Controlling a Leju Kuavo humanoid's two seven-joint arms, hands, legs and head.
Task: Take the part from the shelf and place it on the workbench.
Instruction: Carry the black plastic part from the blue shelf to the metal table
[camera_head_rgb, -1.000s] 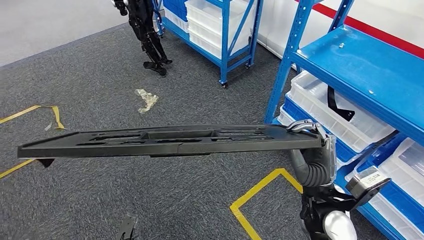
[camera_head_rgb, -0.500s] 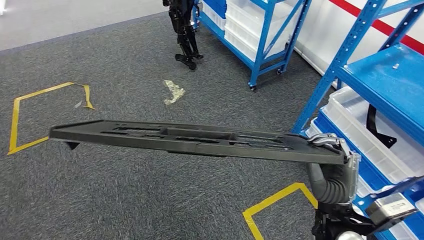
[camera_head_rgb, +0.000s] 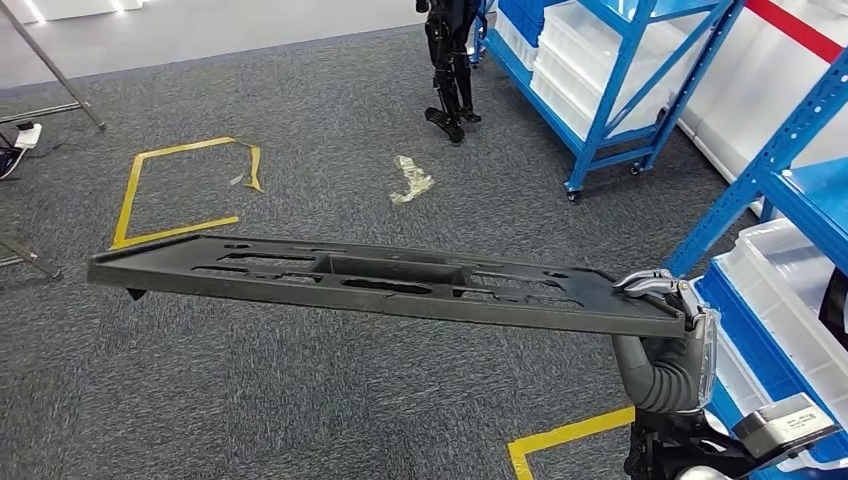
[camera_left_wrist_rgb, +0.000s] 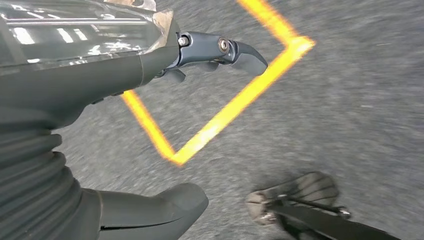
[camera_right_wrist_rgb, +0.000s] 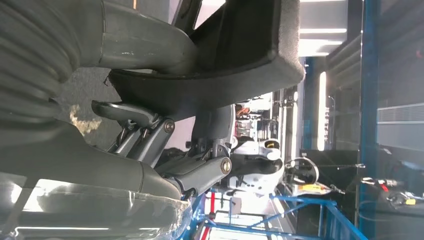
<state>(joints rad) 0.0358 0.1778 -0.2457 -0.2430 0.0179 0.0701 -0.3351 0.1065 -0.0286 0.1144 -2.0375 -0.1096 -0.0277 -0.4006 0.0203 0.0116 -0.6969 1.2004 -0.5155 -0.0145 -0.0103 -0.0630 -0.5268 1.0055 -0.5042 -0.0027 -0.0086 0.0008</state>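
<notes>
The part (camera_head_rgb: 380, 280) is a long, flat black plastic panel with several slots, carried roughly level above the grey carpet. My right hand (camera_head_rgb: 665, 330) grips its right end from below, fingers curled over the top edge. The right wrist view shows the same grip close up: the part's (camera_right_wrist_rgb: 240, 55) dark end sits between the thumb and the fingers of my right hand (camera_right_wrist_rgb: 150, 135). My left hand (camera_left_wrist_rgb: 100, 75) hangs above the floor, fingers apart, holding nothing.
A blue shelf (camera_head_rgb: 790, 170) with white bins (camera_head_rgb: 790, 300) stands close on the right. Another blue rack (camera_head_rgb: 620, 70) is further back, with a dark robot's legs (camera_head_rgb: 447, 70) beside it. Yellow tape squares (camera_head_rgb: 180, 190) and a crumpled scrap (camera_head_rgb: 412, 180) lie on the carpet.
The whole picture has shifted: the camera has turned left, so the shelves slide right. The part stays in my right hand's grip.
</notes>
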